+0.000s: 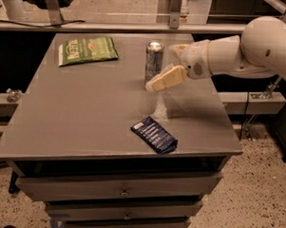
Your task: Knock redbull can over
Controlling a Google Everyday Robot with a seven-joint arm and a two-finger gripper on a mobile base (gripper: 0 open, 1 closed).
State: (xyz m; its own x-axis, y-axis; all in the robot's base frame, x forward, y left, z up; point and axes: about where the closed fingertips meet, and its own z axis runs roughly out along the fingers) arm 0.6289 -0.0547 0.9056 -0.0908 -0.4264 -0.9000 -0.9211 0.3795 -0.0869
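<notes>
The redbull can (154, 57) stands upright near the far middle of the grey table (86, 113), silver and blue with a shiny top. My gripper (154, 84) comes in from the right on a white arm (241, 51). Its cream fingertip reaches the right side of the can and overlaps the can's base in the camera view. I cannot tell whether it touches the can.
A green snack bag (88, 50) lies flat at the far left of the table. A dark-blue wrapper packet (154, 134) lies near the front edge. The table has drawers below. A metal rail runs behind the table.
</notes>
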